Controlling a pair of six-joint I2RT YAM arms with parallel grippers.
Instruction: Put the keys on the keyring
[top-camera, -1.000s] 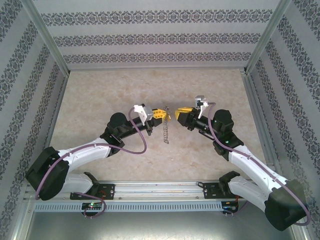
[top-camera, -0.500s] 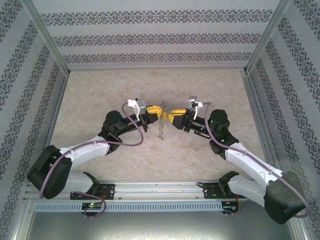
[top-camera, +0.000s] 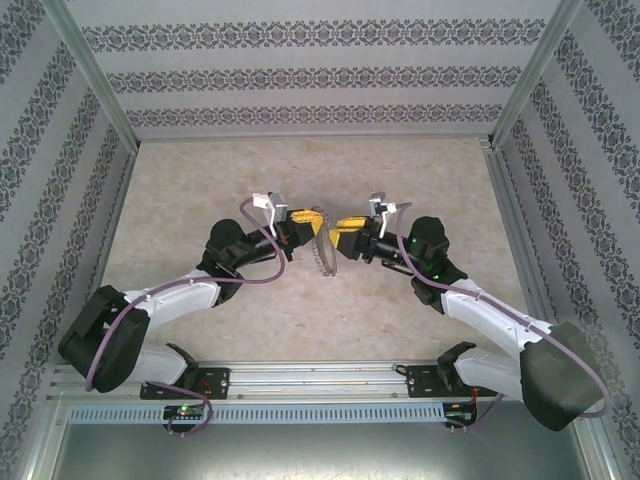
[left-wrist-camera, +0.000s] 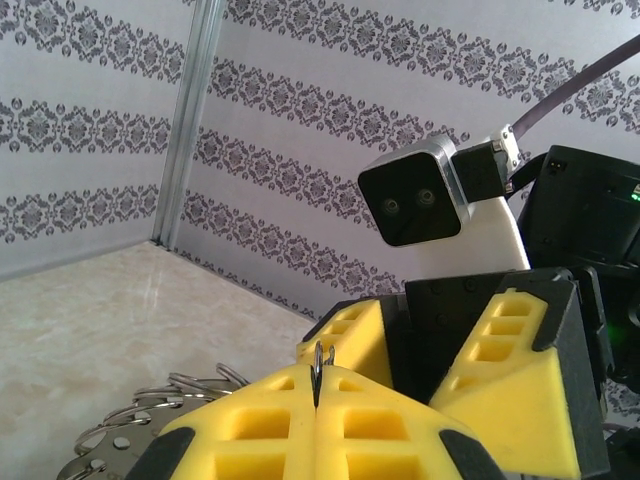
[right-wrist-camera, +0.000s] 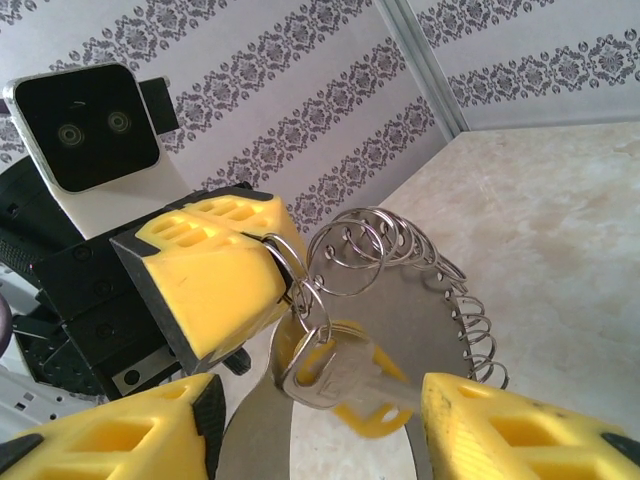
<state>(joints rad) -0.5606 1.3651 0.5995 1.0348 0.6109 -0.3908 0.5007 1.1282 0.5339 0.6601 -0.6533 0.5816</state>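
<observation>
Top external view, from where I'm standing: over the last second both arms have shifted a little, so the right claw (top-camera: 338, 225) now sits just beside the left claw (top-camera: 310, 215), where a moment ago it was a little farther from it. The right claw's jaws have also spread as it came in. That looks to me like a reach: the right claw is opening to take the key, not letting go of it.

Up close in the right wrist view, the left claw (right-wrist-camera: 265, 250) is clamped shut on a thin wire loop of the large, thin grey metal keyring (right-wrist-camera: 400, 310), which hangs below it over the pale marbled table (top-camera: 200, 200). A jagged fringe of small wire rings runs around the hoop's rim. The small key (right-wrist-camera: 325, 378), silvery with yellow showing behind it, dangles just under the left claw from a little loop at the rim. It hangs between the wide-apart fingers of the right claw (right-wrist-camera: 320, 440). Whether the blade brushes one finger, I cannot tell.
</observation>
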